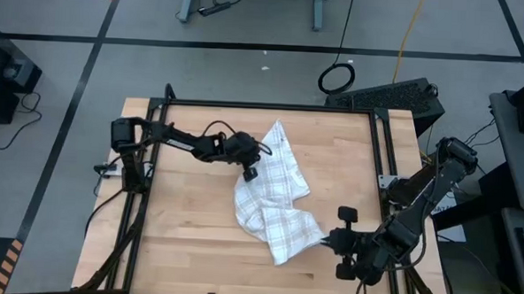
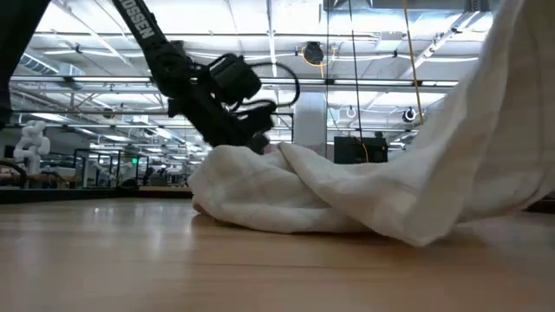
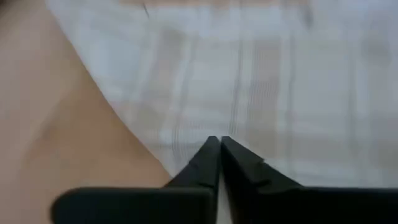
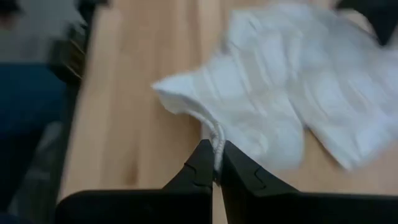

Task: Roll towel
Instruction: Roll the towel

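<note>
My left gripper [image 1: 251, 174] is at the cloth's edge, and my right gripper [image 1: 326, 243] pinches the crumpled towel [image 1: 273, 196] by one corner on the bench [image 1: 188, 223].

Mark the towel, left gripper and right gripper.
towel [image 1: 273, 196]: high view, middle of the crumpled cloth.
left gripper [image 3: 220, 142]: left wrist view, tips of its shut jaws at the cloth's edge.
right gripper [image 4: 216, 149]: right wrist view, jaw tips pinching a towel corner.

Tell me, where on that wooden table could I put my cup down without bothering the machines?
The near-left stretch of the table, between the left frame rail and the towel, is bare. So is the far-right part, between the towel and the right rail. The middle is crowded: the left gripper sits at the towel's left edge, and the right gripper pinches its near corner.
</note>
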